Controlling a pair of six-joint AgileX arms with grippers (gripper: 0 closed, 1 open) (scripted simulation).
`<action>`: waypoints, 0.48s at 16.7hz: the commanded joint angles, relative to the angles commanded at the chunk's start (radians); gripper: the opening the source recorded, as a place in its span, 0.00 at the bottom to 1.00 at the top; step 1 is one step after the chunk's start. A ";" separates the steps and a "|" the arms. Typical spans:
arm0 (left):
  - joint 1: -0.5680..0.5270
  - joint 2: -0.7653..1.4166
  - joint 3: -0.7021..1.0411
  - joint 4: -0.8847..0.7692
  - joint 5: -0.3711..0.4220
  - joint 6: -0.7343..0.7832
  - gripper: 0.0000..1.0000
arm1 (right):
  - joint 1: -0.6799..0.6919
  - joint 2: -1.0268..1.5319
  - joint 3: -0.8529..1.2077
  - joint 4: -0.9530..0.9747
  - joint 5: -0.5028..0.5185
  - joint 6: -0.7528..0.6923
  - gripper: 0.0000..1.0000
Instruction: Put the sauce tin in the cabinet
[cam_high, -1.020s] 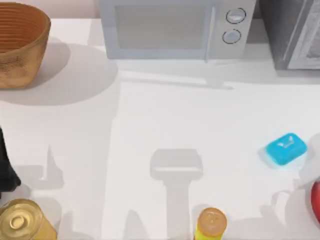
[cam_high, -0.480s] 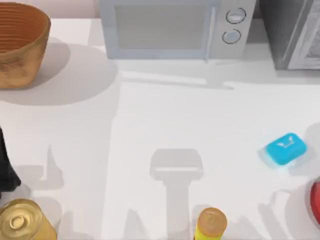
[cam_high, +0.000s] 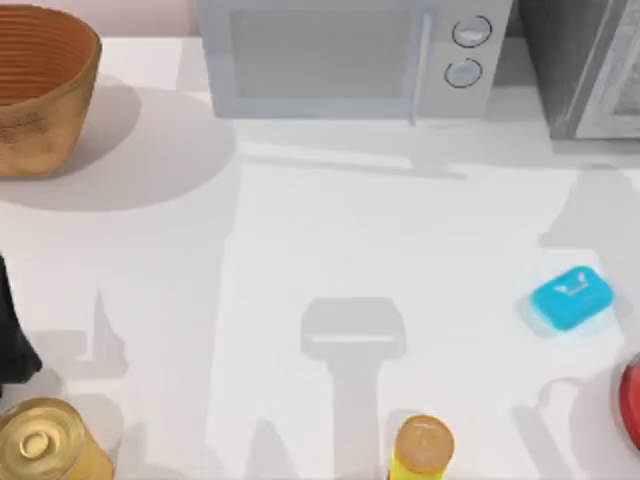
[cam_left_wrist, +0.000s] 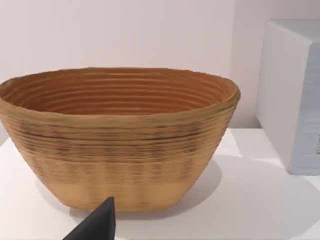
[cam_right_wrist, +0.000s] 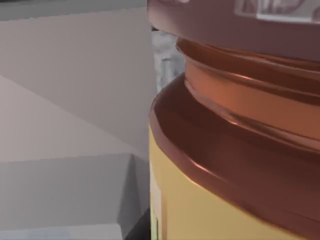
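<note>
Top view: the cabinet (cam_high: 590, 70) stands at 2 o'clock on the table (cam_high: 330, 230), cut by the picture's edge, with its lighter framed door facing the table and, as far as can be told, closed. The white microwave (cam_high: 350, 55) sits at 12 o'clock and the woven basket (cam_high: 40, 90) at 10 o'clock. A blue block (cam_high: 571, 298) lies at 3 o'clock. The gold can (cam_high: 45, 445) is at 7 o'clock and the yellow container with an orange cap (cam_high: 424, 447) at 6 o'clock. A soft shadow (cam_high: 592, 210) lies on the table just in front of the cabinet. My left arm (cam_high: 12, 340) is parked at 9 o'clock.

Left wrist view: the basket sits square ahead, with the microwave's side beside it. There is nothing of the task here.

Right wrist view: the sauce tin (cam_right_wrist: 235, 150) is hard up against the camera, showing its maroon top rim, orange-brown band and yellow label. Plain grey panels stand behind it, probably the cabinet's face. I cannot tell how far open the right gripper is or whether it grips the tin, though the closeness suggests the tin is being carried.

I judge the step to be the carry toward 2 o'clock. The next move needs the door open and a clear way in, with the tin kept upright and set well inside.
</note>
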 joint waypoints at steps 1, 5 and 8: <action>0.000 0.000 0.000 0.000 0.000 0.000 1.00 | 0.009 0.070 0.102 -0.026 0.010 0.001 0.00; 0.000 0.000 0.000 0.000 0.000 0.000 1.00 | 0.037 0.337 0.495 -0.127 0.039 -0.017 0.00; 0.000 0.000 0.000 0.000 0.000 0.000 1.00 | 0.047 0.508 0.738 -0.194 0.051 -0.046 0.00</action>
